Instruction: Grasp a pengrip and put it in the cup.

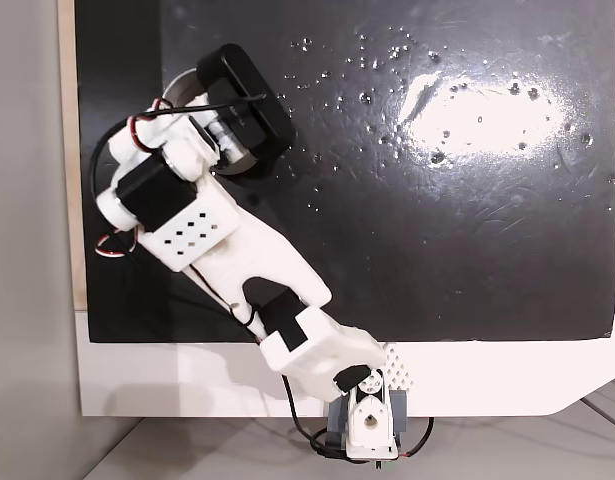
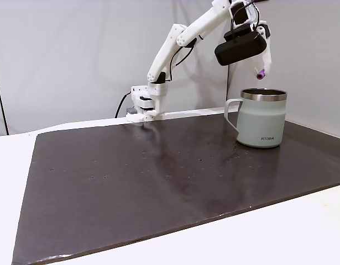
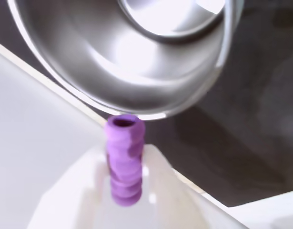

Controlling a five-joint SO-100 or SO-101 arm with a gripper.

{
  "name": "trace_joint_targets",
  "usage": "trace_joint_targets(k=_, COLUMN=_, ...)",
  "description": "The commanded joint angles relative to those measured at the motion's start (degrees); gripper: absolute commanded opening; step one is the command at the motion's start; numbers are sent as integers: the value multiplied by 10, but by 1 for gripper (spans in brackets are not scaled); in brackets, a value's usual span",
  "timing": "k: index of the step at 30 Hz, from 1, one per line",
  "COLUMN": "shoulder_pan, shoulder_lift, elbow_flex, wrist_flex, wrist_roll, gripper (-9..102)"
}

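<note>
In a fixed view the grey-green cup (image 2: 262, 117) stands upright at the right side of the dark mat, its handle pointing left. My gripper (image 2: 263, 67) hangs just above the cup's rim, shut on the light-purple pengrip (image 2: 261, 73), which dangles from the fingertips over the opening. The wrist view shows the ribbed pengrip (image 3: 124, 162) pinched between the white fingers (image 3: 160, 191), with the cup's shiny steel inside (image 3: 136, 52) right below it. Seen from above, the arm covers most of the cup (image 1: 180, 84); only part of its rim shows.
The black mat (image 2: 158, 176) lies on a white table, with a strong glare patch (image 1: 477, 110) at the upper right. The arm's base (image 2: 146, 105) is bolted at the table's edge. Free mat extends to the left of the cup in the side fixed view.
</note>
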Motion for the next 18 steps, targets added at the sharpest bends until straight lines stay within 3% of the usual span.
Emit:
trace_joint_targets(k=1, shoulder_pan=31, shoulder_lift=1, elbow_flex=-62, wrist_flex=-16, wrist_roll=20, gripper=0)
trace_joint_targets(k=9, shoulder_pan=41, shoulder_lift=-23, elbow_flex=-76, wrist_flex=-11, wrist_roll=21, gripper=1)
trace_joint_targets(k=14, shoulder_pan=38, shoulder_lift=-33, elbow_flex=-76, wrist_flex=5, wrist_roll=14, gripper=29)
trace_joint_targets(k=18, shoulder_pan=39, shoulder_lift=-32, elbow_flex=-76, wrist_flex=6, wrist_roll=13, gripper=34)
